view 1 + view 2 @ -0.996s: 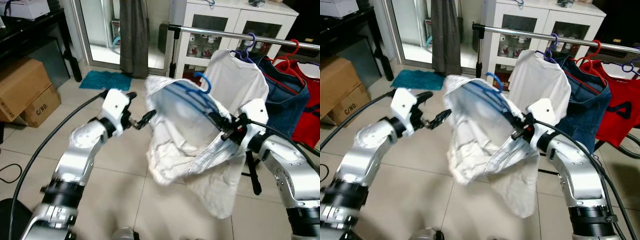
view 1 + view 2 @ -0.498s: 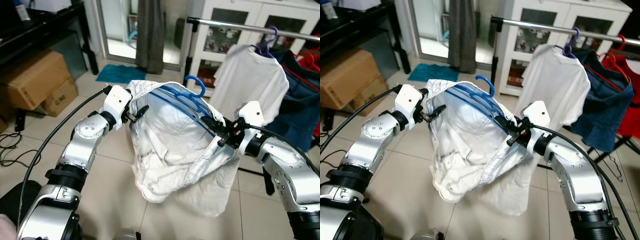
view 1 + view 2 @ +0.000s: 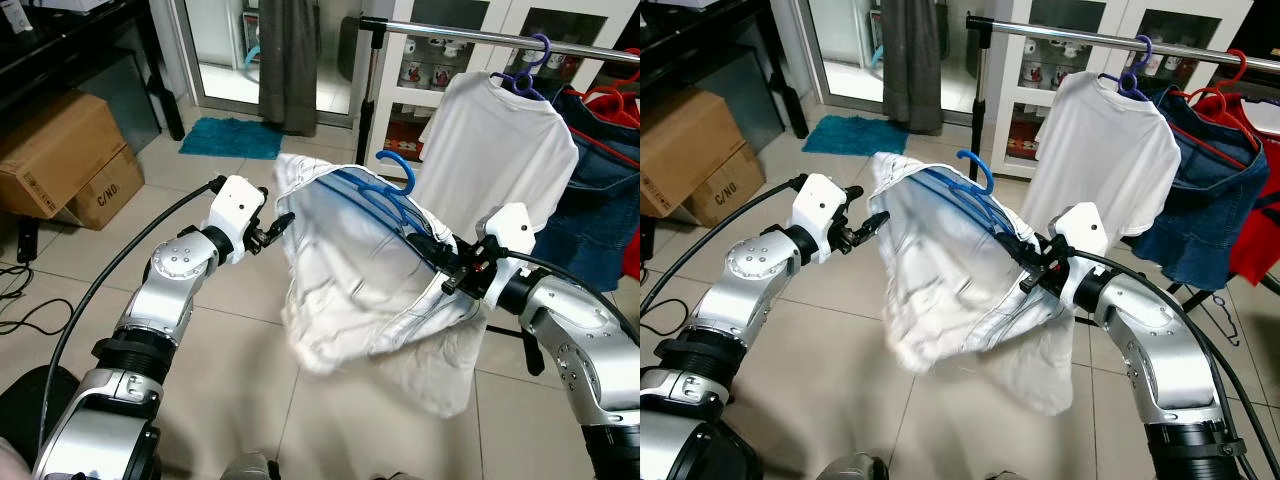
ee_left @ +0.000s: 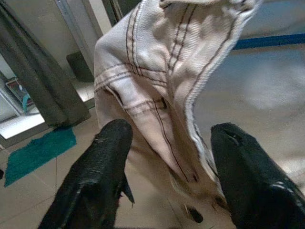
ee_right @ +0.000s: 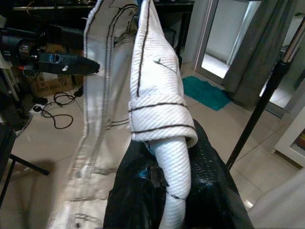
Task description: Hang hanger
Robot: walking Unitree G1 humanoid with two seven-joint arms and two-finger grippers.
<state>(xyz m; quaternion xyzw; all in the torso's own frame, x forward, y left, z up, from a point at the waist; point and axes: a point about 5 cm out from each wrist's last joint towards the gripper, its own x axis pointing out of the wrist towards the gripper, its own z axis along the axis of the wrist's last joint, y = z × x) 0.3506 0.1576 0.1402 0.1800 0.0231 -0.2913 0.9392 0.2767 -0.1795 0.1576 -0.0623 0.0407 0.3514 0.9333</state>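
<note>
Right claw (image 3: 438,262) grips hanger (image 3: 385,195) with garment (image 3: 350,270); left claw (image 3: 278,228) released. Single-sided grip risks garment slipping off.

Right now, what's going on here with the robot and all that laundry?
The robot is carrying a white garment draped on a blue hanger toward a clothes rail that already holds a white T-shirt and other clothes. Its right tool is clamped on the garment and hanger at one end. Its left tool is open beside the garment's other edge, not gripping it. The hanger's hook is not yet on the rail.
</note>
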